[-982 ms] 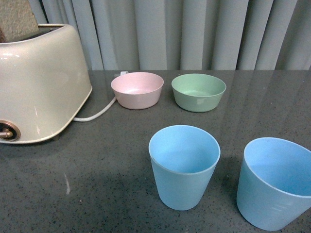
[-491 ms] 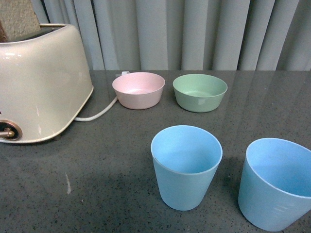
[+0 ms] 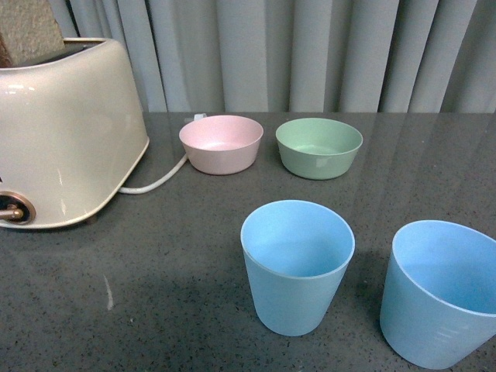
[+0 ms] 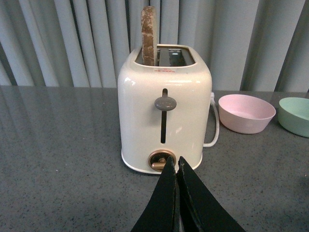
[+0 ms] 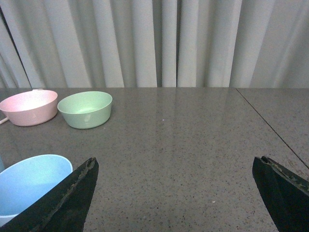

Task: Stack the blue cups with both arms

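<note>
- Pressing together, the left gripper point(image 4: 175, 164) jaws are holding nothing, facing the toaster point(image 4: 164, 106).
- The right gripper point(image 5: 175, 166) jaws are gaping wide, empty.
- Two blue cups point(image 3: 297, 263) point(image 3: 442, 291) are standing upright, apart, on the counter point(image 3: 170, 256).

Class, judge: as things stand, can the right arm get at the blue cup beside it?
Probably yes: the right gripper is wide open, and the blue cup stands just beside it with nothing between.
</note>
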You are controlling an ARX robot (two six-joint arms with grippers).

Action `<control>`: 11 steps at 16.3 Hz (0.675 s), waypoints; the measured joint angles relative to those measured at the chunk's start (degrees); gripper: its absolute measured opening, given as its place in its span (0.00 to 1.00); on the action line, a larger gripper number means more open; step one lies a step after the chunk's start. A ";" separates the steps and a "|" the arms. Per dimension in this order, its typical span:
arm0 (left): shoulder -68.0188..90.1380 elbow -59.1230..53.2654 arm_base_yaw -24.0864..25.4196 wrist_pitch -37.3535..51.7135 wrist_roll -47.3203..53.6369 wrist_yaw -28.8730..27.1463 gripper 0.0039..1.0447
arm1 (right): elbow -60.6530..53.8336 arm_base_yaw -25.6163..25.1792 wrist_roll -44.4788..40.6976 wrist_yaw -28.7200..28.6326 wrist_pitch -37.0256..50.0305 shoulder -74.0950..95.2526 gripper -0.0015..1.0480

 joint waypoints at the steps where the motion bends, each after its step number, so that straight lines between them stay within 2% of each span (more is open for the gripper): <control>1: -0.37 -0.11 0.00 -0.26 0.00 0.00 0.01 | 0.00 0.00 0.00 0.00 0.00 0.00 0.94; 4: -2.49 -1.55 0.00 0.63 0.00 0.00 0.01 | 0.00 0.00 0.00 0.00 0.00 0.00 0.94; 11: -9.49 -1.81 0.00 -6.64 0.00 0.02 0.01 | 0.00 0.00 0.00 0.00 0.00 0.00 0.94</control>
